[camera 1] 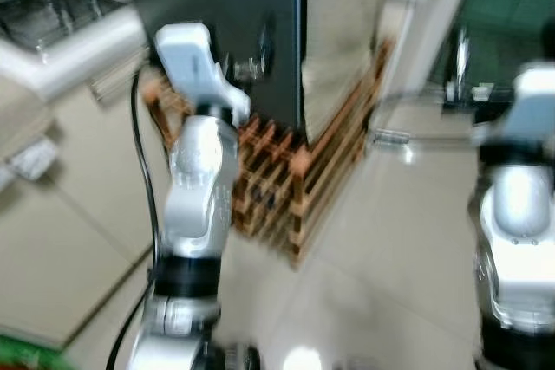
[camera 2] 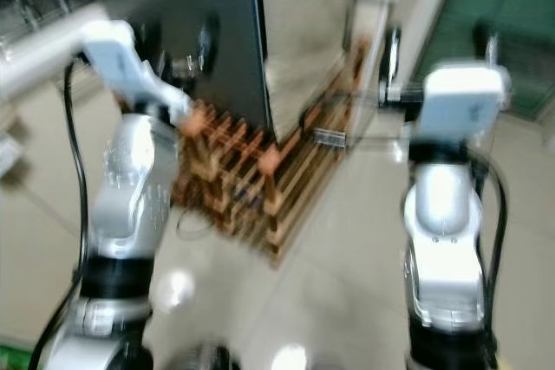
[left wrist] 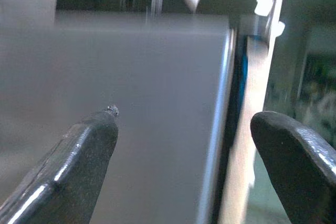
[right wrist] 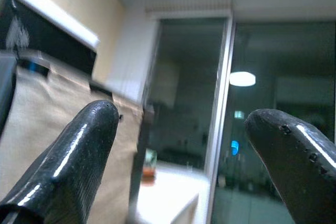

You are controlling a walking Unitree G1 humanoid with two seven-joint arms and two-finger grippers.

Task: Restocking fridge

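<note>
At the far left, a pale, smooth-fronted surface (camera 1: pixel 78 58) runs along the edge of the picture, with a blurred gas hob (camera 1: pixel 48 6) on top of it near its far end. Below it the floor (camera 1: pixel 364 283) is glossy beige tile with bright reflections.

The left arm (camera 1: pixel 201 179), silver with black joints and a black cable (camera 1: pixel 139 171) hanging beside it, reaches up toward the fridge (camera 1: pixel 225 23), a tall, flat, dark slab with a straight metallic edge. The left tool (left wrist: pixel 184 145) has its two glossy black fingers (left wrist: pixel 86 150) well apart, holding nothing, pointed at the fridge's smooth grey face and the bright strip along its edge.

The fridge stands on a low wooden pallet (camera 1: pixel 286 179) of orange-brown slats, whose corner juts toward the robot. Right beside the fridge on the pallet is a tall beige panel (camera 1: pixel 342 32) that looks like cloth or cardboard; the blur leaves the material unclear.

Farther right, a white door frame (camera 1: pixel 425 32) borders a dark green area behind glass (camera 1: pixel 512 6).

At the right, the right arm (camera 2: pixel 447 214) is raised, white at the wrist. The right tool (right wrist: pixel 181 161) also has its rounded, shiny black fingers (right wrist: pixel 79 156) spread apart and empty, facing the beige panel, a dark glass door and a round ceiling light (right wrist: pixel 242 78).

No writing or labels can be read; everything is motion-blurred.
</note>
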